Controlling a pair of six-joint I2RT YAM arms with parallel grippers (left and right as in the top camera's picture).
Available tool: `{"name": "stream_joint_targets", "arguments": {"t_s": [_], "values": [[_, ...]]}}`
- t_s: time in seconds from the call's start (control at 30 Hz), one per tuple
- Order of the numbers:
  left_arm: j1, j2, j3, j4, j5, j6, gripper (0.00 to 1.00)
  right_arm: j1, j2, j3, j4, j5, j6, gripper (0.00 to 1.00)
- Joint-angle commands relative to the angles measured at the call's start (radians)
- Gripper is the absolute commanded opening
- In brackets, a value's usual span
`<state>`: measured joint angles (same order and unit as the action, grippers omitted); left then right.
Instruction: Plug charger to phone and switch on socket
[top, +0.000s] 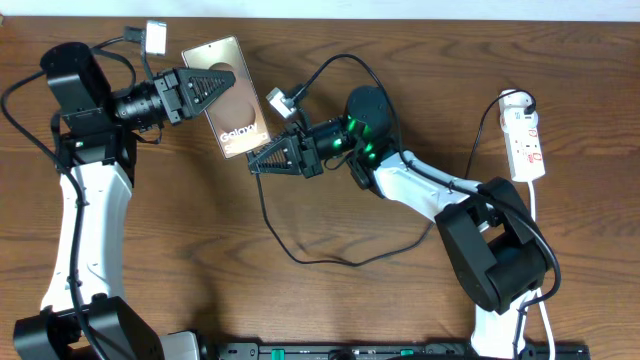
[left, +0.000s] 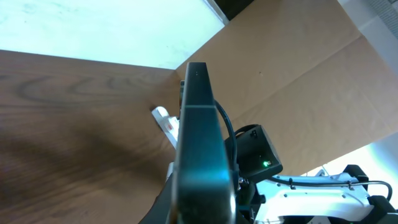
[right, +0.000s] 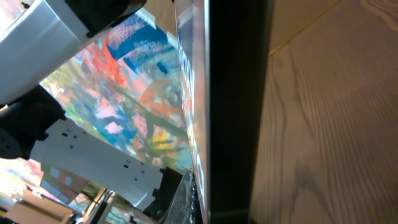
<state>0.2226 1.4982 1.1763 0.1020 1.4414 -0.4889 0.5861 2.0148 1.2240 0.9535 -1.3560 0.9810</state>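
From above, we see the left claw (top: 225, 85) grasping the phone (top: 240, 115) and holding it tilted above the table (top: 170, 250). The right claw (top: 258, 163) is clenched at the phone's lower edge, and the charger (top: 330, 258) trails from it in a loop across the wood. The socket (top: 526, 140) lies well apart at the right edge.

In the left wrist view, the phone (left: 199, 143) stands edge-on.

In the right wrist view, the phone's dark edge (right: 236, 112) fills the middle beside a colourful painted backdrop. We cannot see the plug tip.
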Motion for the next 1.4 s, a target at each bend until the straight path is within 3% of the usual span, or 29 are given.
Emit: {"name": "stream_joint_targets", "arguments": {"t_s": [0.0,0.27,0.3,0.33,0.4,0.47,0.5,0.77,0.9,1.03,1.23,1.37], "values": [[-0.013,-0.004,0.005,-0.012,0.096,0.01,0.08,-0.006,0.002,0.017,0.029,0.176,0.002,0.01],[-0.013,-0.004,0.005,-0.018,0.104,0.01,0.08,-0.007,0.002,0.017,0.053,0.175,0.003,0.01],[-0.013,-0.004,0.005,-0.018,0.103,0.01,0.08,-0.007,0.002,0.017,0.053,0.175,0.003,0.06],[-0.013,-0.004,0.005,-0.018,0.103,0.01,0.08,-0.007,0.002,0.017,0.053,0.175,0.003,0.14],[-0.013,-0.004,0.005,-0.018,0.103,0.01,0.07,-0.007,0.002,0.017,0.053,0.175,0.003,0.42],[-0.013,-0.004,0.005,-0.018,0.103,0.01,0.07,-0.007,0.002,0.017,0.053,0.17,0.004,0.84],[-0.013,-0.004,0.005,-0.018,0.103,0.01,0.07,-0.007,0.002,0.017,0.053,0.165,0.009,0.99],[-0.01,-0.004,0.005,-0.018,0.073,0.011,0.07,-0.03,0.002,0.017,0.053,0.149,0.022,0.99],[-0.008,-0.004,0.005,-0.044,-0.031,0.01,0.07,-0.086,0.002,0.017,0.053,0.146,0.063,0.99],[0.033,-0.004,0.005,-0.242,-0.214,0.021,0.07,-0.163,0.002,0.017,0.053,0.117,0.079,0.99],[0.094,-0.004,0.005,-0.513,-0.404,0.152,0.07,-0.24,0.002,0.017,0.048,0.081,0.081,0.99],[0.097,0.004,0.005,-0.675,-0.647,0.182,0.07,-0.258,0.002,0.017,0.047,0.063,0.081,0.99]]}}
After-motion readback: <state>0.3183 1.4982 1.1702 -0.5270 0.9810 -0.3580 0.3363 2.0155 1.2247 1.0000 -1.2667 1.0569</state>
